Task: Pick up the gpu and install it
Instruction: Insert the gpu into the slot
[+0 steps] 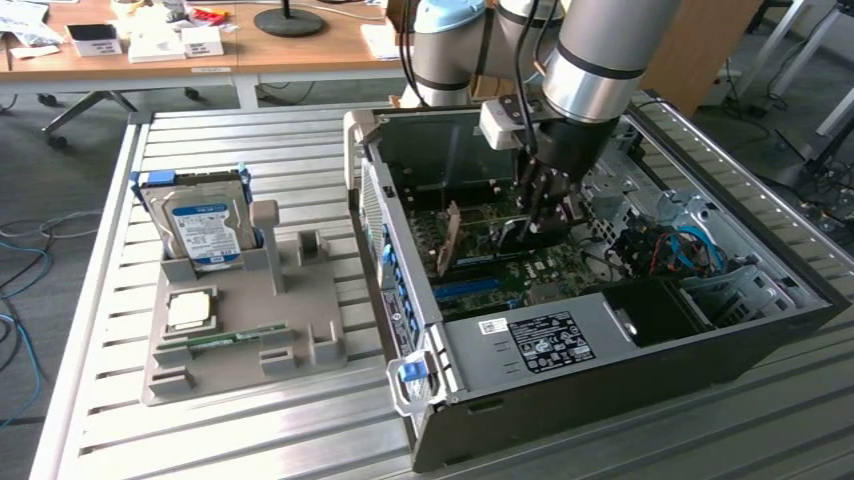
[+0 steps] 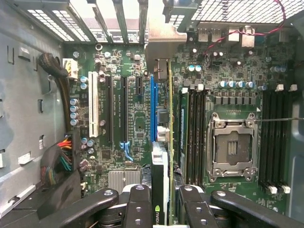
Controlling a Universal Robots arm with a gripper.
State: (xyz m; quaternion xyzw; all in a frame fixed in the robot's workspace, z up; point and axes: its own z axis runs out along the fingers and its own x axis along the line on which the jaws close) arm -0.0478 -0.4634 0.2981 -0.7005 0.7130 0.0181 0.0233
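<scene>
- Exterior view: the arm point(image 1: 587, 60) reaches down into the open computer case point(image 1: 801, 300), which lies on its side on the slatted table point(image 1: 267, 440).
- The hand point(image 1: 543, 215) hangs low over the motherboard point(image 1: 534, 270), near the middle of the case.
- On the exterior view's left, well apart from the case, a grey holder point(image 1: 314, 345) keeps a hard drive point(image 1: 207, 225) upright at its far end. A memory stick point(image 1: 234, 335) lies flat nearer the front.
- Wrist view: the hand is clenched on the graphics card point(image 2: 160, 180), seen edge-on and upright between the two fingers point(image 2: 137, 204).
- The graphics card runs along the blue slot point(image 2: 153, 104), right over or just beside it. Its metal bracket point(image 2: 159, 42) points at the slotted rear wall of the case.
- I cannot tell whether the bottom edge is already in the slot.
- The processor socket point(image 2: 231, 147) sits off to one side, apart from the graphics card.
- Judgement: the pick-up is done and the installing step is in hand. It calls for the card edge square over the slot, the bracket in its rear opening, and a straight, even press.
</scene>
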